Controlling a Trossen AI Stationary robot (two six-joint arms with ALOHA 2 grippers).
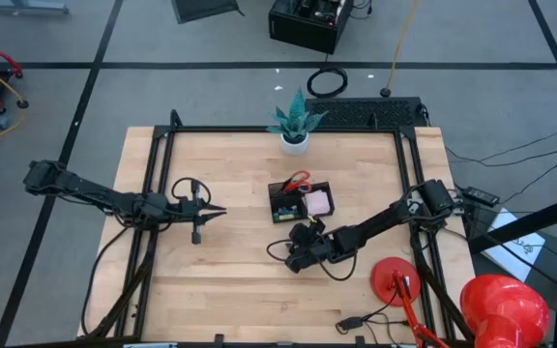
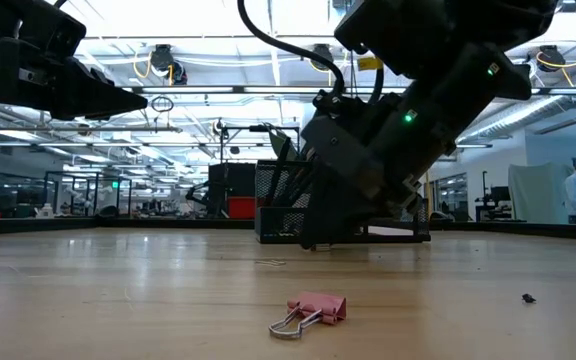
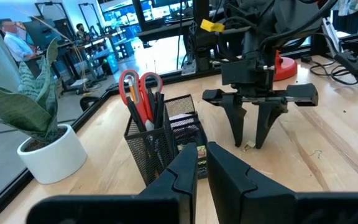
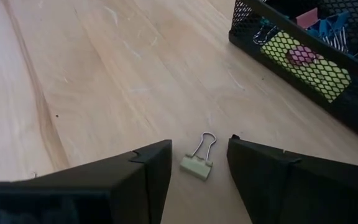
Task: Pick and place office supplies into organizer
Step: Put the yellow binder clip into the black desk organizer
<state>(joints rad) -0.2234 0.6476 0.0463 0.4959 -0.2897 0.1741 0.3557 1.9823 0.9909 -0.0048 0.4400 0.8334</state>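
My right pincer (image 4: 199,163) open, straddling small pale binder clip (image 4: 197,167) on table (image 4: 92,81), beside mesh organizer (image 4: 303,68); clip probably untouched. Left pincer (image 1: 219,211) shut, idle.

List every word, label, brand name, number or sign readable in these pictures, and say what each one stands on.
None can be read.
Yellow tag on the right arm above the right gripper: no legible print.
Screens in the room behind the table: lit, content too blurred to read.
Black mesh organizer, red-handled scissors, white plant pot, binder clip: no lettering visible.
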